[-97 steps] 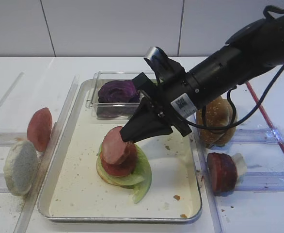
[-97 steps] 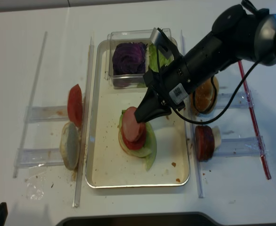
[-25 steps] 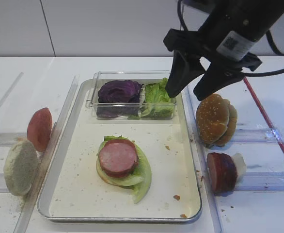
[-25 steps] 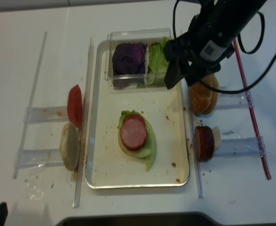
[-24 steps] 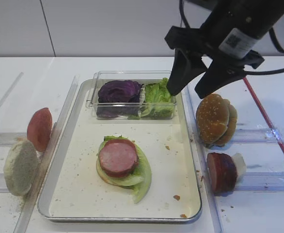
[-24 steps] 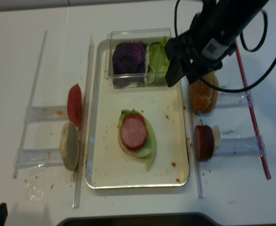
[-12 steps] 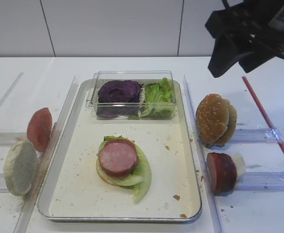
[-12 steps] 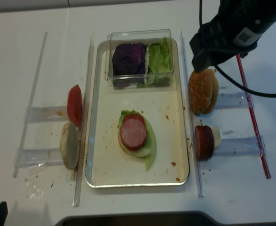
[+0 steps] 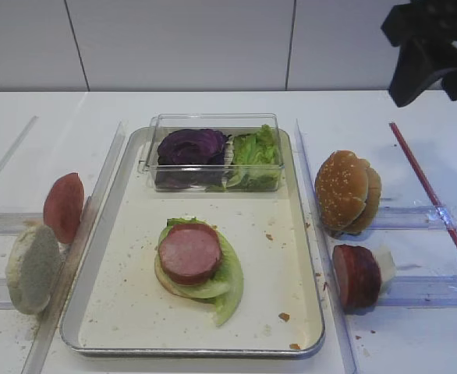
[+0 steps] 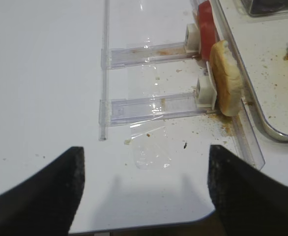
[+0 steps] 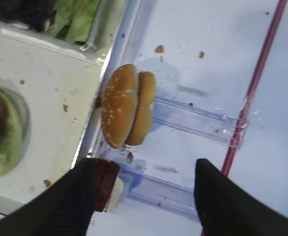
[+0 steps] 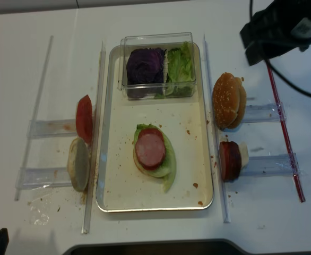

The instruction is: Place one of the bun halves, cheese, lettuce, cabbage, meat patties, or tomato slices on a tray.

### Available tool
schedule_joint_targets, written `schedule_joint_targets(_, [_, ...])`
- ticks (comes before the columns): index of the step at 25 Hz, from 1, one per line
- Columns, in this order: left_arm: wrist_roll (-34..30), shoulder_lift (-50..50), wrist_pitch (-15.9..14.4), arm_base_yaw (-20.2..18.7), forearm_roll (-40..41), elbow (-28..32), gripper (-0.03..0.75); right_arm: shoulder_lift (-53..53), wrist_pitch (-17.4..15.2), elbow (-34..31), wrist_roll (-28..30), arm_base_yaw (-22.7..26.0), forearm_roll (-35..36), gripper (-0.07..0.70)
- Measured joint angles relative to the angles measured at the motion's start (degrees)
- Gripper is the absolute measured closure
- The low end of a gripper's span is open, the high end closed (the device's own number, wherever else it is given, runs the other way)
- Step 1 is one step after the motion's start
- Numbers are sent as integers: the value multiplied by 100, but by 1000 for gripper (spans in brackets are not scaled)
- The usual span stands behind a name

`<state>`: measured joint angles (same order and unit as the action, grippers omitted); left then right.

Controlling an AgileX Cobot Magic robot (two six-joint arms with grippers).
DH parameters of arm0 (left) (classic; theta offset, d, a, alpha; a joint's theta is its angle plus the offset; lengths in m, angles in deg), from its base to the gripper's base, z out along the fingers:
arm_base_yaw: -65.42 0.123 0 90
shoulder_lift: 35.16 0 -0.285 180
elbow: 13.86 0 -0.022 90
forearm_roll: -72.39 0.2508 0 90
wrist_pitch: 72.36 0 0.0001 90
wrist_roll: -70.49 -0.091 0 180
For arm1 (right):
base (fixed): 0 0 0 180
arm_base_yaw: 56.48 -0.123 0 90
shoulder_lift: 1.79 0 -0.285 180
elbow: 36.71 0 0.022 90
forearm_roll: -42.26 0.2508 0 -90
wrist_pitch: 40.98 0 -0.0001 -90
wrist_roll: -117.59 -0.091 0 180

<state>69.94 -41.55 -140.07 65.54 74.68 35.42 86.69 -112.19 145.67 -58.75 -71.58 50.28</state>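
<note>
Purple cabbage (image 9: 191, 146) (cropped from the right wrist view) shows in overhead frames.

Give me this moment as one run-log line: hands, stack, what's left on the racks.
right hand: open, empty, above bun halves | left hand: open, empty | tray: meat patty on lettuce | tomato slice: racked

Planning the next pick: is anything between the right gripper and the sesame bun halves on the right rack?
Nothing visible. The open right gripper hangs above the golden sesame-seeded bun halves, which stand upright on the clear plastic rack beside the silver metal tray.
</note>
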Motion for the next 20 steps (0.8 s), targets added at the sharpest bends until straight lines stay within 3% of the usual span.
schedule_joint_targets(7, [0, 0, 0, 0, 0, 0, 235, 0, 0, 0, 0, 731, -178, 185])
schedule_joint_targets(13, [0, 0, 0, 0, 0, 0, 235, -52, 0, -47, -49, 899, -329, 185])
schedule_joint_targets(20, [0, 0, 0, 0, 0, 0, 235, -762, 0, -1006, -257, 899, -803, 185])
